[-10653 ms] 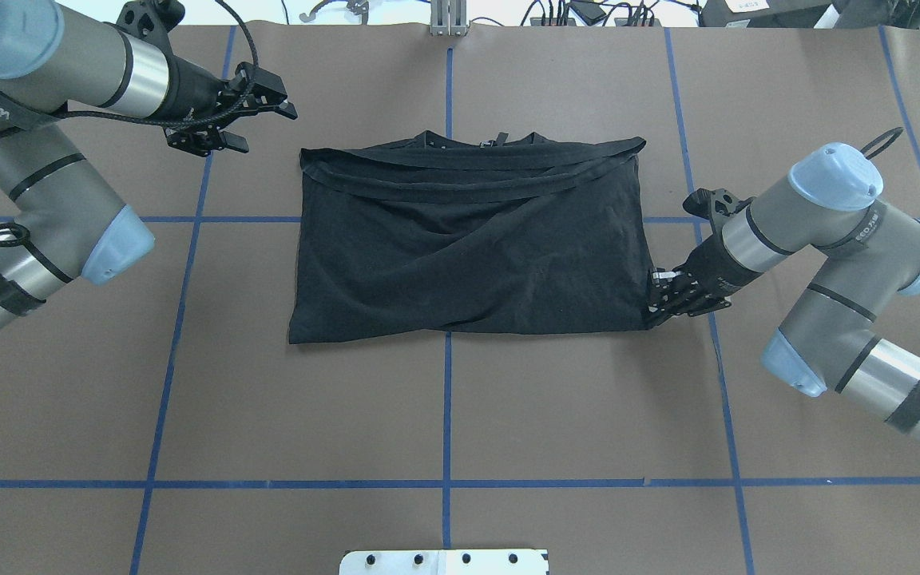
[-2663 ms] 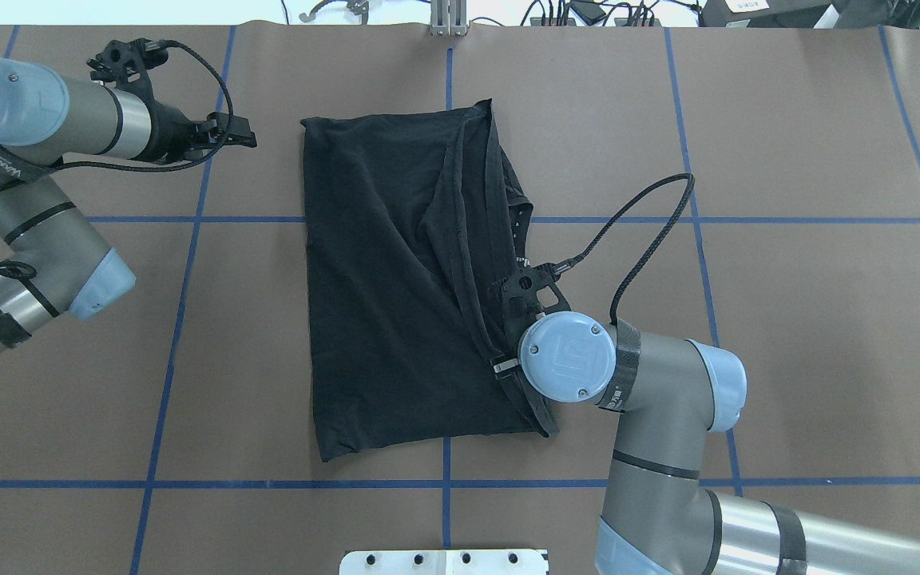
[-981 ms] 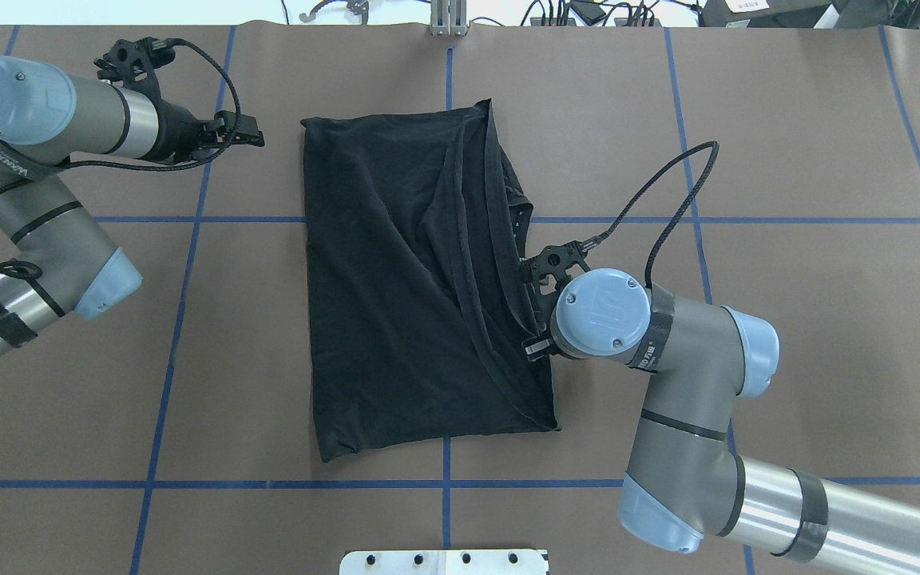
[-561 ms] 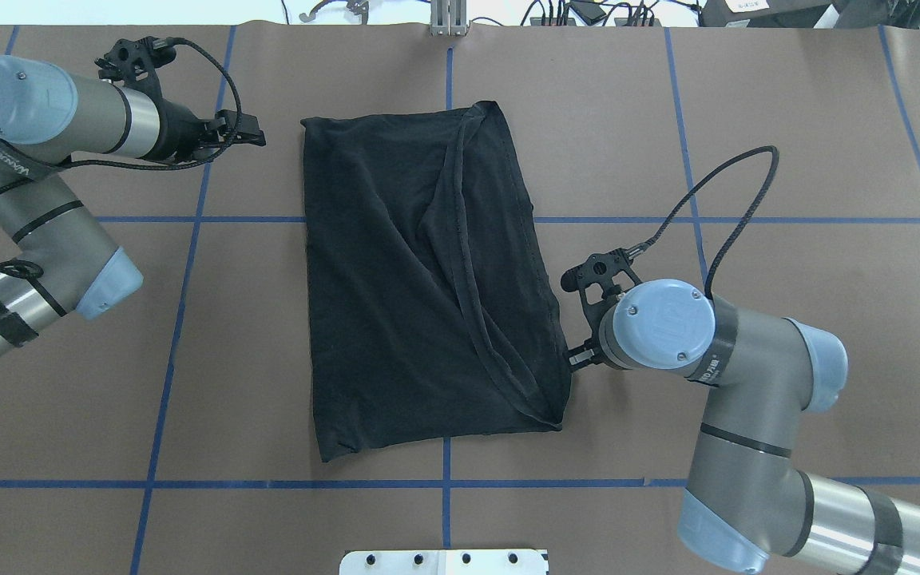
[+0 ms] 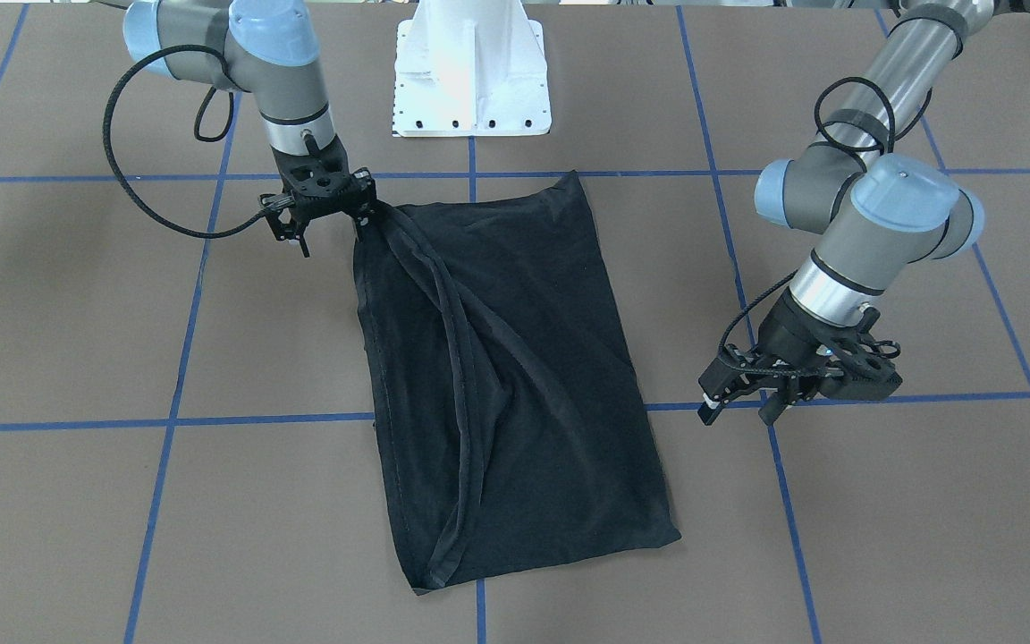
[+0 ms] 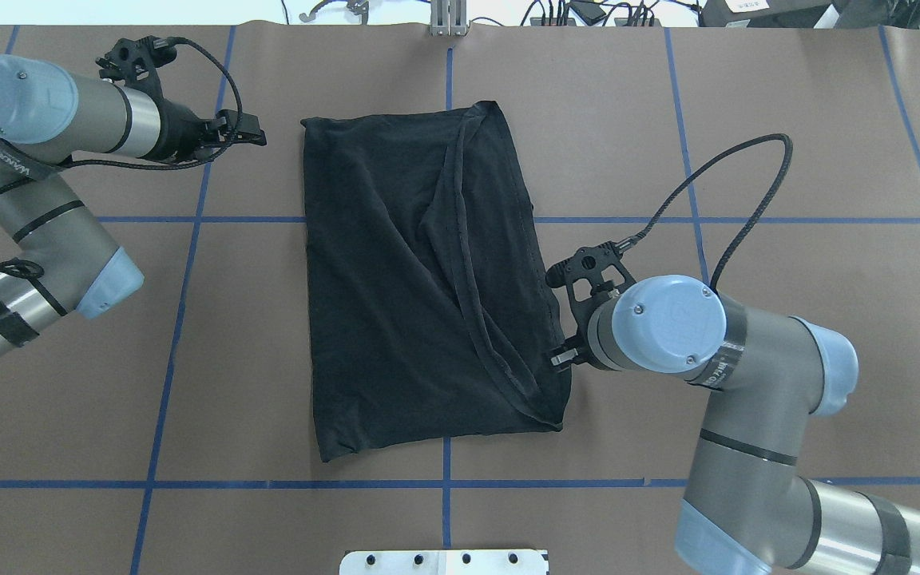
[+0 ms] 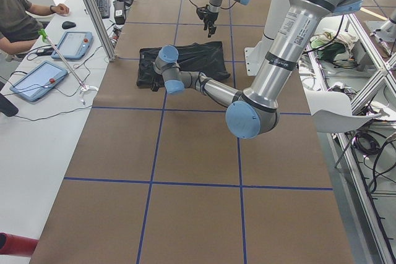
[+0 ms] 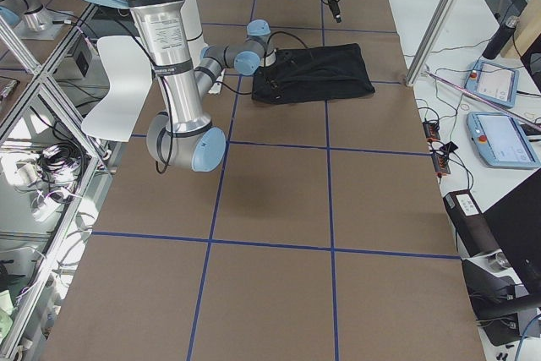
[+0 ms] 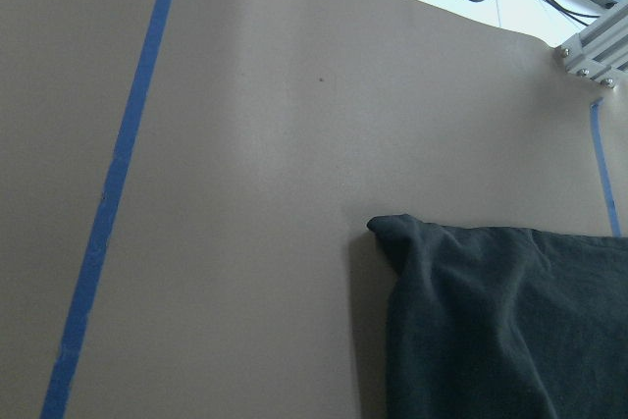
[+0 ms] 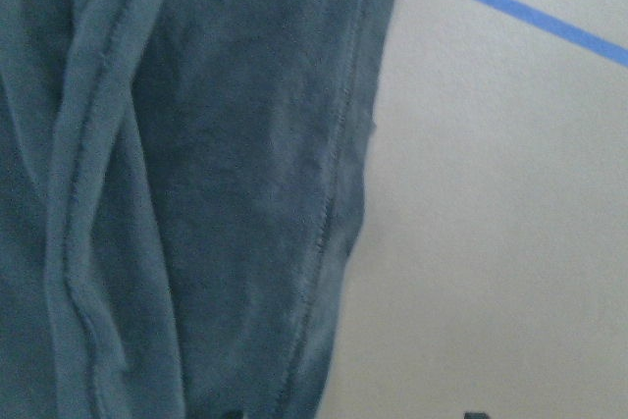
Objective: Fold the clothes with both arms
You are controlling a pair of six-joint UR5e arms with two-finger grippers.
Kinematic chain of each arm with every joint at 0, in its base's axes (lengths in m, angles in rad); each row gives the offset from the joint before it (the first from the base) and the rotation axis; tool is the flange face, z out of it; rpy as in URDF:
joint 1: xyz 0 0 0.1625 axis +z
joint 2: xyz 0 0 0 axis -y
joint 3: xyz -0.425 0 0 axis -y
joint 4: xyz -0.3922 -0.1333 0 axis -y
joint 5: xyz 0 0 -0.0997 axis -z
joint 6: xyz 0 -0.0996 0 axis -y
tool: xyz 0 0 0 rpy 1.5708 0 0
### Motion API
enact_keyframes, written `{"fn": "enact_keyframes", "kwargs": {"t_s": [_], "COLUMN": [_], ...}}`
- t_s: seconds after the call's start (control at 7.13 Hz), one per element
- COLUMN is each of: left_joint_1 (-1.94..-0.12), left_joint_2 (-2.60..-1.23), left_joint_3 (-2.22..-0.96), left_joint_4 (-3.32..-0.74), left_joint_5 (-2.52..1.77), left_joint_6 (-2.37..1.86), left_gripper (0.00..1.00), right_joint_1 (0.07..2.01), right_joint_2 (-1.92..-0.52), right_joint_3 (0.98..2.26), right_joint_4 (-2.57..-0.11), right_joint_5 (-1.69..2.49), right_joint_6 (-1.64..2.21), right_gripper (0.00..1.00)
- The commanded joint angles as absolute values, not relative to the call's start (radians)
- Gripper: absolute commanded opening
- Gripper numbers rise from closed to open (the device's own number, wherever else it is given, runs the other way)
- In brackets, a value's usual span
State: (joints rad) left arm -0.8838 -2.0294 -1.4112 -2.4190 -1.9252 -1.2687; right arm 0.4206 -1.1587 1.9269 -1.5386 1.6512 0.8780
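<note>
The shirt (image 6: 396,279) lies flat at the centre of the table (image 6: 811,120), folded into a tall oblong with its long sides running 12 to 6 in the overhead view; a doubled hem ridge runs from the 12 o'clock edge down toward the 5 o'clock corner; only plain black cloth shows.

The right gripper (image 5: 323,224) stands at the shirt's 4 o'clock edge, jaws spread and holding nothing; one of its fingers (image 5: 361,213) is at the cloth's edge, the other over bare table; in the right wrist view the hem runs between the two tips. The right arm (image 6: 755,375) comes in from 5 o'clock, elbow bent, wrist pointing straight down so that a blue cap faces up; a cable (image 6: 783,140) loops off toward 1 o'clock.

The left gripper (image 5: 738,410) is off the shirt's 10 o'clock corner, near it but apart, jaws parted and empty; the left arm (image 6: 53,120) enters from 8 o'clock and doubles back at the elbow, its wrist pointing steeply down and tilted toward 3 o'clock.

Blue tape (image 6: 188,484) grids the table; the white base (image 5: 472,80) sits at 6 o'clock; a person (image 7: 15,20) sits at a desk on the 12 o'clock side.
</note>
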Motion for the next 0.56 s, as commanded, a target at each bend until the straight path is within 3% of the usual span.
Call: {"fn": "enact_keyframes", "kwargs": {"t_s": [0.0, 0.14, 0.28, 0.42], "left_joint_1": [-0.882, -0.881, -0.881, -0.881], "left_joint_2": [-2.029, -2.029, -2.029, -2.029], "left_joint_3": [-1.411, -1.410, -1.410, -1.411], "left_joint_4": [-2.421, -2.421, -2.422, -2.421], "left_joint_5": [-1.925, -1.925, -1.925, -1.925], "left_joint_6": [-1.266, -1.266, -1.266, -1.267], "left_gripper": [1.00, 1.00, 1.00, 1.00], "right_joint_1": [0.457, 0.459, 0.450, 0.431], "right_joint_2": [-0.978, -0.960, -0.962, -0.969], "right_joint_3": [1.776, 1.744, 1.744, 1.747], "right_joint_4": [-1.526, -1.522, -1.531, -1.534], "right_joint_5": [1.644, 1.646, 1.644, 1.638], "right_joint_6": [0.885, 0.887, 0.885, 0.884], "right_gripper": [0.75, 0.58, 0.52, 0.53]}}
